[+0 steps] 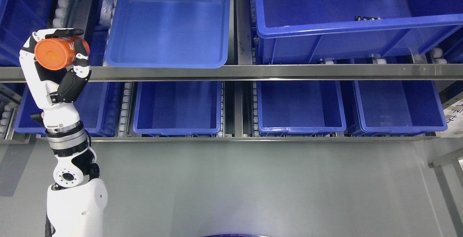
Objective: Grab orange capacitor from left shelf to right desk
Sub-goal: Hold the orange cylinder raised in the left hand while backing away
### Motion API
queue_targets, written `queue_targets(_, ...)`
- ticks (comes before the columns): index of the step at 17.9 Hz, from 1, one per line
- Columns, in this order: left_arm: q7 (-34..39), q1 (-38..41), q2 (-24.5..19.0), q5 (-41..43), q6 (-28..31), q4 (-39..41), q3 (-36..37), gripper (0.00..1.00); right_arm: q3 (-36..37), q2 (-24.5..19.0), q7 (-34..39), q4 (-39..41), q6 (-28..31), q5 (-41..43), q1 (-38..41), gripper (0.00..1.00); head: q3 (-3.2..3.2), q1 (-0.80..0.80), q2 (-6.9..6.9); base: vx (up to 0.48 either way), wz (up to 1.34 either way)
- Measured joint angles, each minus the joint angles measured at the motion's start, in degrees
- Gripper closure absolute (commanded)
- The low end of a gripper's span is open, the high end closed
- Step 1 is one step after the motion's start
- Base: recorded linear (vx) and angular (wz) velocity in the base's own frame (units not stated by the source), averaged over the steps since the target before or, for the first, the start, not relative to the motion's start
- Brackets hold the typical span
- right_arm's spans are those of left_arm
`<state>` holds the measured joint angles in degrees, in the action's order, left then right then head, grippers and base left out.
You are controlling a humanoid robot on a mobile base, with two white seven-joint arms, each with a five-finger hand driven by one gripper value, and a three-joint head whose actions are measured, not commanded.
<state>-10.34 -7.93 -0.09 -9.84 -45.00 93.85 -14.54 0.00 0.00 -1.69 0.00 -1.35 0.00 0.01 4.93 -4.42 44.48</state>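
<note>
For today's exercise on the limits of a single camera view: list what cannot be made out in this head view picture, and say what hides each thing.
- Capacitor: its far end and side print, covered by the left hand.
- Small dark items in the top right bin: too small to identify.
- Right hand: outside the picture.
- Right desk: not shown; only a label cut by the right edge.
- Far left bins: cut by the left edge.
</note>
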Motion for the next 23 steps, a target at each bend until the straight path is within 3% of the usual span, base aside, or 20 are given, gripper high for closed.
queue_targets(23, -0.2, -0.5, 0.1, 0.0, 0.0, 0.7, 0.9, 0.99, 0.0, 0.0, 0.0, 0.0, 0.2, 0.0, 0.0, 0.0, 0.0, 0.0, 0.0, -0.051, 0.01)
